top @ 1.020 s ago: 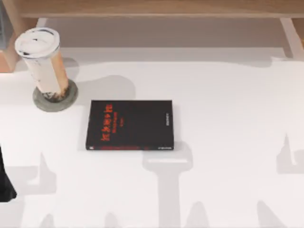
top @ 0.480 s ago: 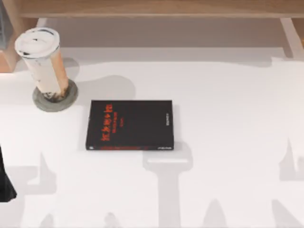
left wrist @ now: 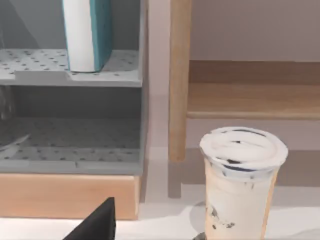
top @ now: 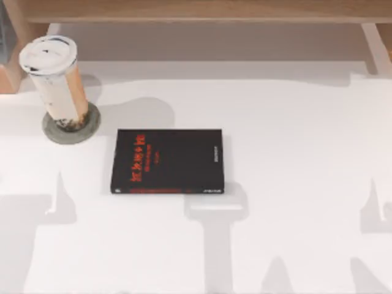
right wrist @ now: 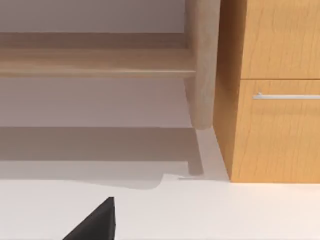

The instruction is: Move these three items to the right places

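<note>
The tall tan-orange cup (top: 55, 82) with a white lid stands upright on the round grey coaster (top: 79, 130) at the table's back left. The left wrist view shows the same cup (left wrist: 242, 190) close by. The black book (top: 167, 160) with red lettering lies flat near the table's middle, nothing on it. A light-blue book (left wrist: 89, 32) with white page edges stands upright on the upper level of a grey perforated rack. A black part of my left gripper (left wrist: 95, 226) shows short of the cup and rack. A black part of my right gripper (right wrist: 95, 222) hangs over bare white table.
A grey two-level rack (left wrist: 75, 75) on a wooden base stands left of the cup. A low wooden shelf (top: 202, 11) runs along the table's back. A wooden cabinet (right wrist: 280, 100) with a metal drawer handle stands at the back right, beside a wooden post (right wrist: 202, 65).
The dark shape of my left arm at the top view's left edge has left the picture, and its shadow has shifted. Cup, coaster and black book have not moved.
</note>
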`<action>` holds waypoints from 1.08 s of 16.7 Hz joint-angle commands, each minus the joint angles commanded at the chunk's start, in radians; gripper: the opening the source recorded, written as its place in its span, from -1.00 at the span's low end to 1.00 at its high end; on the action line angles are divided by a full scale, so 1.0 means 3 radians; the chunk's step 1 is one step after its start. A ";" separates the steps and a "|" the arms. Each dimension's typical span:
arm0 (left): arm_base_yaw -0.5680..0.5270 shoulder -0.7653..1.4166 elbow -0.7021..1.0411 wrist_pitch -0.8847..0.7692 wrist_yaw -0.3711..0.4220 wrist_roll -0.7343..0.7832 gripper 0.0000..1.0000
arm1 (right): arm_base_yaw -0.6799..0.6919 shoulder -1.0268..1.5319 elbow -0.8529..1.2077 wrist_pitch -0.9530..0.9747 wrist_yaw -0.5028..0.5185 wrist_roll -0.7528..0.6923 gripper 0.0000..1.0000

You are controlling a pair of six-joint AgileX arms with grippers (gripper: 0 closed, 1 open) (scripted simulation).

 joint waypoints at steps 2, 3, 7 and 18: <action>0.0090 0.0593 0.0378 0.0281 0.0097 0.0004 1.00 | 0.0000 0.0000 0.0000 0.0000 0.0000 0.0000 1.00; 0.0139 0.0934 0.0579 0.0432 0.0149 0.0007 1.00 | 0.0000 0.0000 0.0000 0.0000 0.0000 0.0000 1.00; 0.0340 0.2477 0.1406 0.1083 0.0370 0.0021 1.00 | 0.0000 0.0000 0.0000 0.0000 0.0000 0.0000 1.00; 0.0750 0.6000 0.3214 0.2720 0.0875 0.0019 1.00 | 0.0000 0.0000 0.0000 0.0000 0.0000 0.0000 1.00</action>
